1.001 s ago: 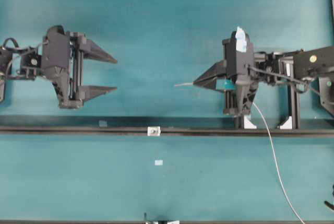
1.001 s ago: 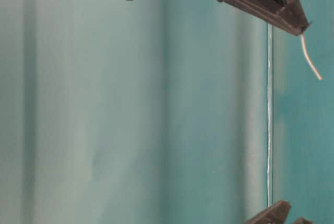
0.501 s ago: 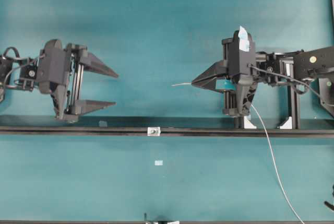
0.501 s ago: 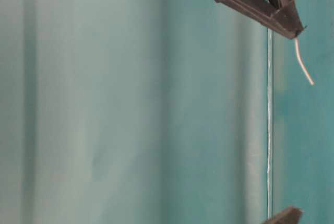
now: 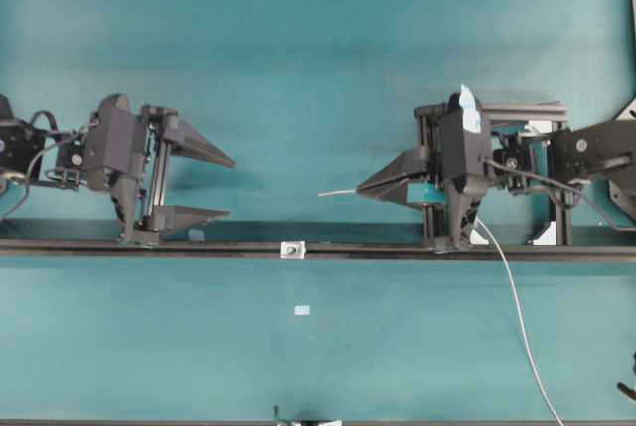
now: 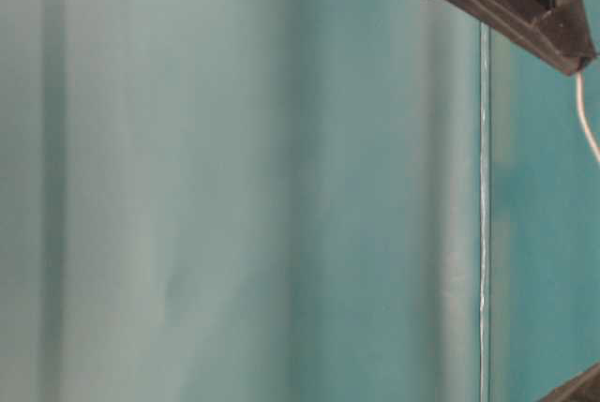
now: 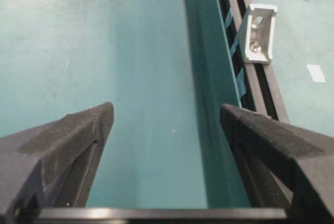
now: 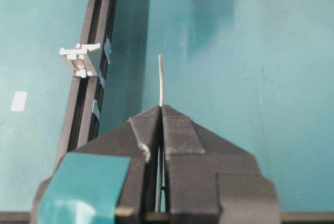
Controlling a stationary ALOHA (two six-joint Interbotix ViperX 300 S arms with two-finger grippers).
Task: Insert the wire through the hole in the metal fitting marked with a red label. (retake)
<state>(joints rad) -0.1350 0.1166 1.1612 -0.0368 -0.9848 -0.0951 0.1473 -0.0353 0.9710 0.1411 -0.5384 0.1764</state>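
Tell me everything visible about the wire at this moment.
The wire is thin, whitish-grey and flexible. The right gripper is shut on it, leaving a short, nearly straight free end that sticks out past the fingers over the teal table, touching nothing. Its tip lies to the side of the black rail, apart from the metal fitting. Behind the gripper, the rest trails in a long curve off the frame's lower edge.
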